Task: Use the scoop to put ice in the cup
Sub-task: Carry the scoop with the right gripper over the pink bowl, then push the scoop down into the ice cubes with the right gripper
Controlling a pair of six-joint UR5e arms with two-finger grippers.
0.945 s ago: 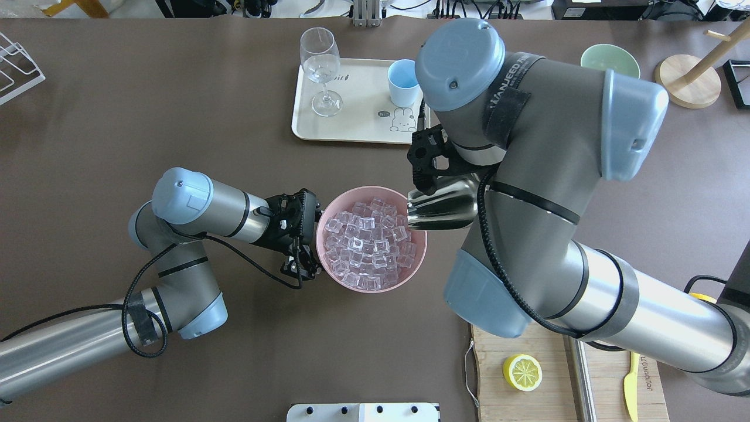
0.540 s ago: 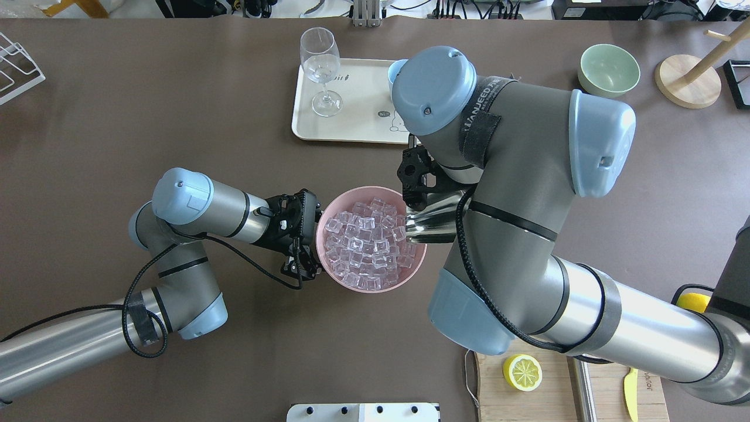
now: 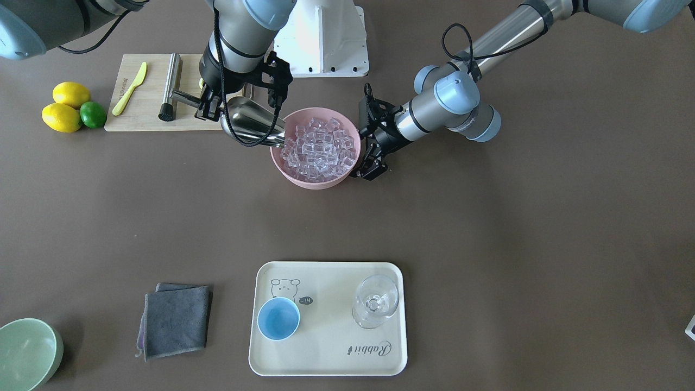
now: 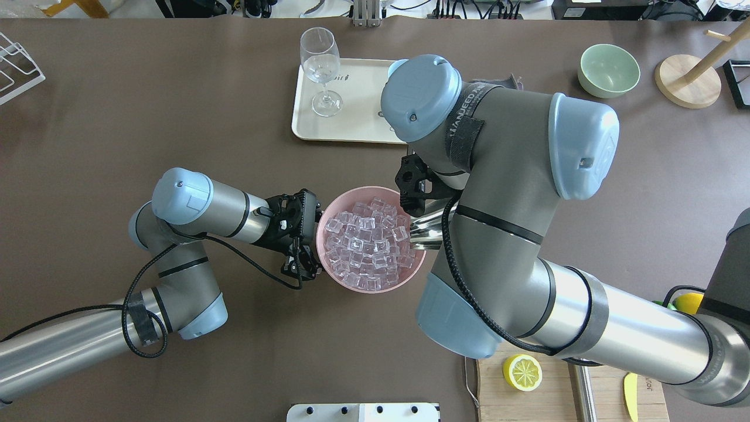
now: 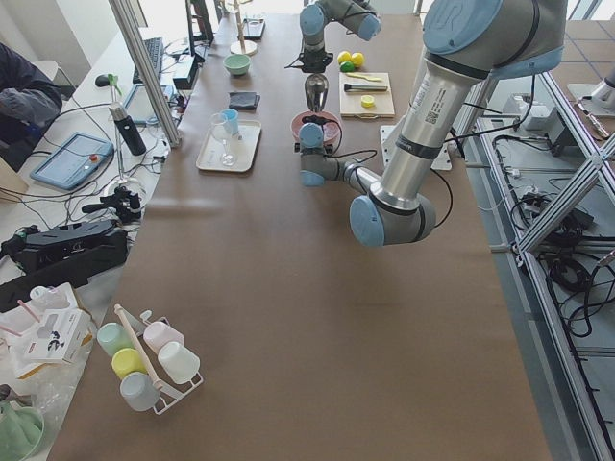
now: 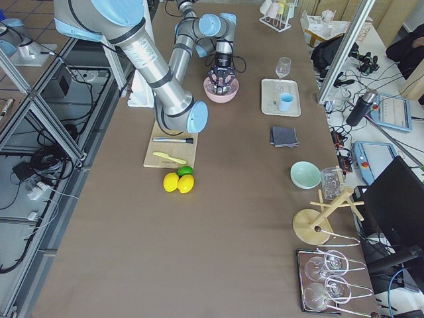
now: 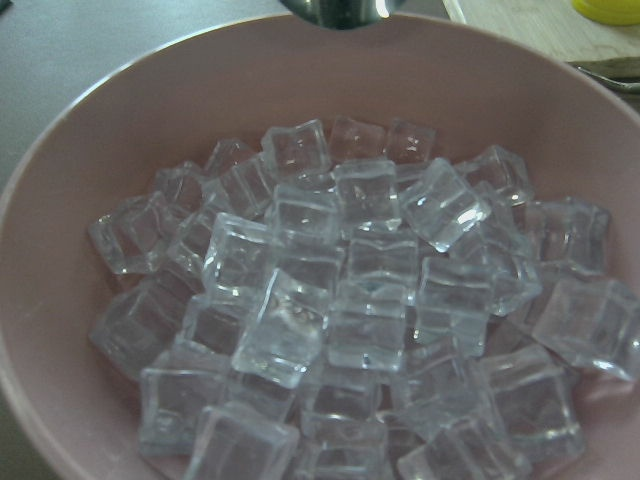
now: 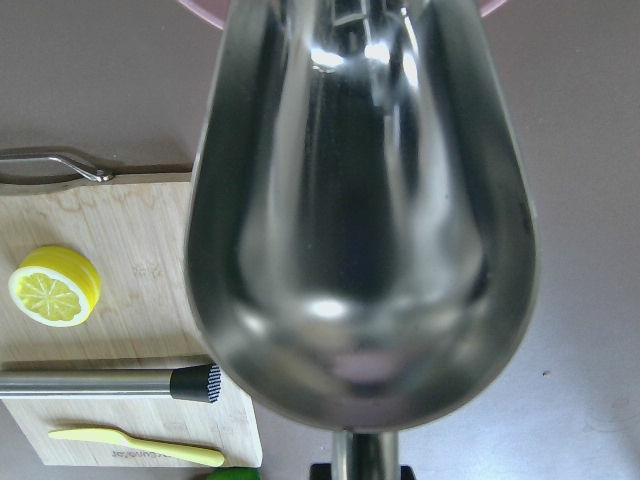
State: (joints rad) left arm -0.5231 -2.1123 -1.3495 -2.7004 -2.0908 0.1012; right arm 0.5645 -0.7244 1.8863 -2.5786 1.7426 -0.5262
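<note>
pressing at the bowl, left gripper [image 4: 312, 239]: released, fingers spread apart, their tips against the outer wall on the bowl's left side.
wine glass [image 4: 319, 70]: clear, upright at the left end of the tray.
tray [image 4: 357, 126]: cream, flat on the worktop toward its far edge, well apart from the bowl.
pink bowl [image 3: 315, 183]: upright mid-worktop, nearer the robot's edge, between the two grippers.
ice [image 4: 366, 243]: clear cubes heaped in the pink bowl to just under the rim; every cube seen lies there.
cup [image 3: 278, 319]: light blue, upright, mouth up, on the tray near its right end, beside the printed rabbit; in the overhead view the right arm hides most of it.
right gripper [image 3: 239, 98]: clenched on the scoop's handle, out beyond the bowl's right rim.
scoop [image 3: 251, 125]: tilted, handle up, lip down over the bowl's right rim at the outermost cubes; whether the lip touches them cannot be told. the right wrist view shows its trough as bare polished steel.
cutting board [image 4: 498, 398]: at the worktop's near edge on the right, carrying a lemon half [image 4: 522, 372], a yellow knife [image 3: 129, 81] and a steel cylinder [image 3: 169, 81] with a black end.
green bowl [image 4: 609, 91]: upright by the worktop's far edge, toward the right corner.
</note>
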